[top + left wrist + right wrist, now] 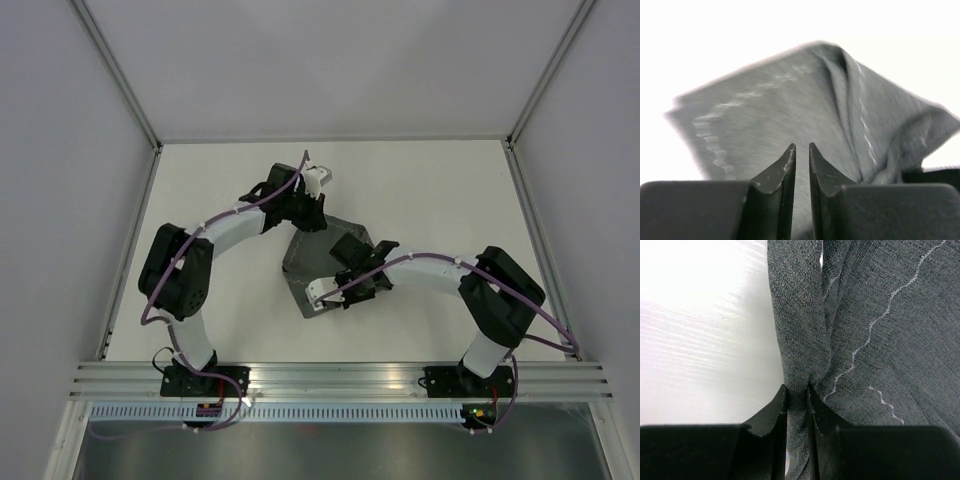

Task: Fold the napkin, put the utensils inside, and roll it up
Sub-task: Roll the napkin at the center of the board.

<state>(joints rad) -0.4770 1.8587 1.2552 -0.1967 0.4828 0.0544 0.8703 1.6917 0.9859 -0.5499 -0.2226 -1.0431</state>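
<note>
The dark grey napkin (318, 262) lies bunched and partly folded in the middle of the table, between the two arms. My left gripper (312, 222) is at its far corner. In the left wrist view its jaws (802, 146) stand almost together with nothing in the narrow gap. My right gripper (342, 292) is at the napkin's near right part. In the right wrist view it (796, 388) is shut on a pinched fold of the cloth (880, 340). The fork is not in view.
The white table (440, 190) is enclosed by pale walls with metal frame posts at the back corners. An aluminium rail (340, 378) runs along the near edge, where both arm bases sit.
</note>
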